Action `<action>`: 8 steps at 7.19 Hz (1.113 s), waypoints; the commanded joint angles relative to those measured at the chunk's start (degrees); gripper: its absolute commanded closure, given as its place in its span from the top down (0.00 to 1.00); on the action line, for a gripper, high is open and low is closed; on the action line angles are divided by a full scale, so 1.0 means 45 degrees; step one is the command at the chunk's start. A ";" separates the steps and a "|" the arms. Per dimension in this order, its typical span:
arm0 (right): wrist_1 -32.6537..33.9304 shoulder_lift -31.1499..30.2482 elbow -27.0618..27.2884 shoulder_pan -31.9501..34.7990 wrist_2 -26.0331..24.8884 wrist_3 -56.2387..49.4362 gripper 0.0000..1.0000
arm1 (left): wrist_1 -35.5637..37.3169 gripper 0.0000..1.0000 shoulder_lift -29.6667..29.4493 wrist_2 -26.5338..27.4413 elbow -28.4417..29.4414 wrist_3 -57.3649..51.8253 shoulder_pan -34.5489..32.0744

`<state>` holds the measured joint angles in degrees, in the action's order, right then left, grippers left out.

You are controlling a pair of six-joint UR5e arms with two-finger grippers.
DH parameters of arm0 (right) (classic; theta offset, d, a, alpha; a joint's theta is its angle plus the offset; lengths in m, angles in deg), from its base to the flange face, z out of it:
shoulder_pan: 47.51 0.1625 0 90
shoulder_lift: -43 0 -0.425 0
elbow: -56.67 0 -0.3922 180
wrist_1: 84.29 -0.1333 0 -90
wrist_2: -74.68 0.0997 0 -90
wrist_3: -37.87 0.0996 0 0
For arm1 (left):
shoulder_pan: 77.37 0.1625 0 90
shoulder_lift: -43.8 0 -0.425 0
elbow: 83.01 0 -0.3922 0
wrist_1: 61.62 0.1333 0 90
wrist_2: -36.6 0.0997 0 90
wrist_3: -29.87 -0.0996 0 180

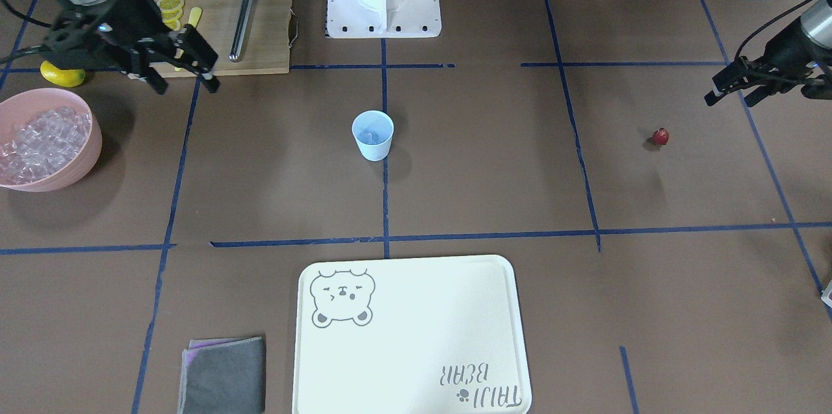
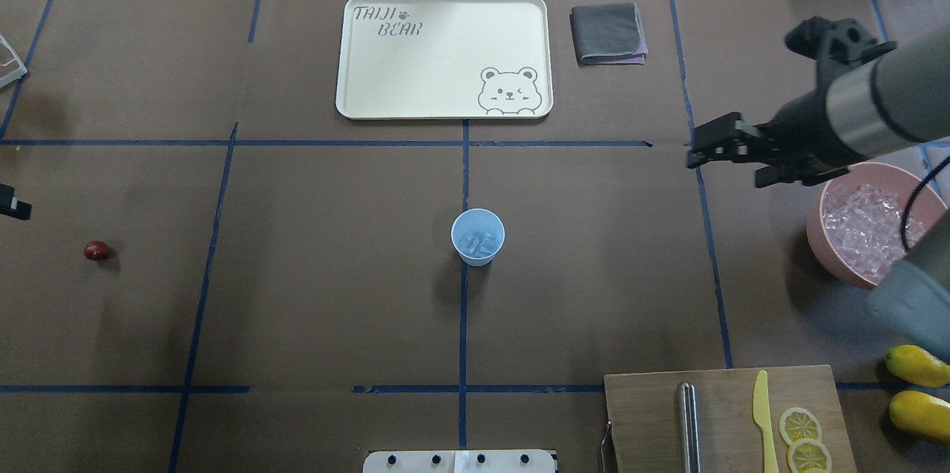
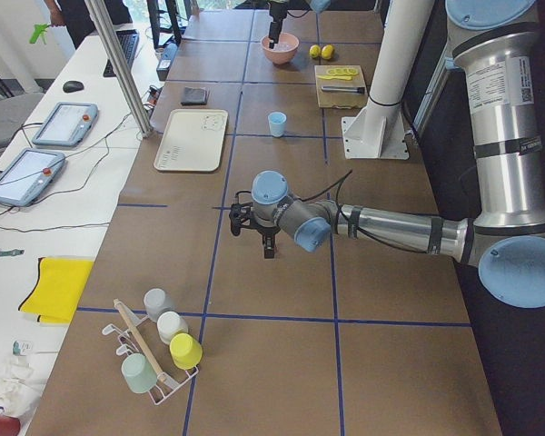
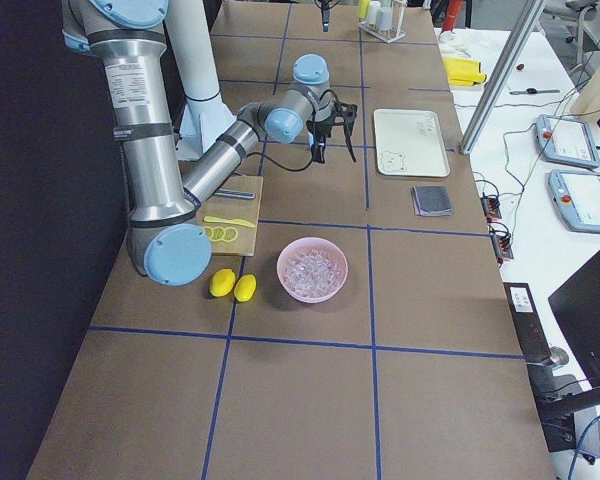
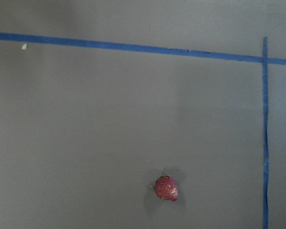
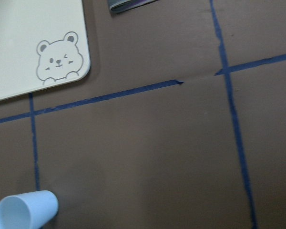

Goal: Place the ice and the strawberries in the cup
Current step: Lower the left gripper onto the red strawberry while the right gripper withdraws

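The pale blue cup (image 2: 478,237) stands upright at the table's middle, and a few pieces of ice (image 2: 479,242) lie inside it. More ice (image 2: 865,224) fills the pink bowl (image 2: 831,254) on the right. One strawberry (image 2: 96,250) lies alone on the table far to the left, and it also shows low in the left wrist view (image 5: 166,188). My right gripper (image 1: 185,81) hovers open and empty between bowl and cup, beyond the bowl's rim. My left gripper (image 1: 729,97) hangs open and empty above the table near the strawberry (image 1: 660,136).
A cream bear tray (image 2: 430,72) and a folded grey cloth (image 2: 608,33) lie on the far side. A wooden board (image 2: 727,421) near the robot holds lemon slices, a yellow knife and a metal rod. Two lemons (image 2: 916,384) lie beside it.
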<state>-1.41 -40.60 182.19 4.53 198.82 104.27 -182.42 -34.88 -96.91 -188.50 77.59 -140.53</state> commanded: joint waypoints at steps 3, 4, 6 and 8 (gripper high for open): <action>-0.0057 -0.1736 -0.0235 0.1989 0.1106 -0.3545 0.99 | -0.0070 1.00 -0.0349 0.2904 0.0024 0.1798 0.2976; -0.0077 -0.1736 -0.0237 0.2009 0.1106 -0.3584 0.99 | -0.0050 1.00 -0.0736 0.2929 0.0314 0.1799 0.3310; -0.0077 -0.1755 -0.0256 0.1989 0.1106 -0.3604 0.99 | -0.0031 1.00 -0.1186 0.2968 0.1035 0.1740 0.3333; -0.0077 -0.1697 -0.0217 0.1989 0.1106 -0.3604 0.99 | -0.0031 0.98 -0.1521 0.2968 0.1681 0.1740 0.3430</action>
<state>-1.75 -48.39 181.12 13.49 203.80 88.06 -182.57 -40.93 -83.58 -182.56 85.43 -125.31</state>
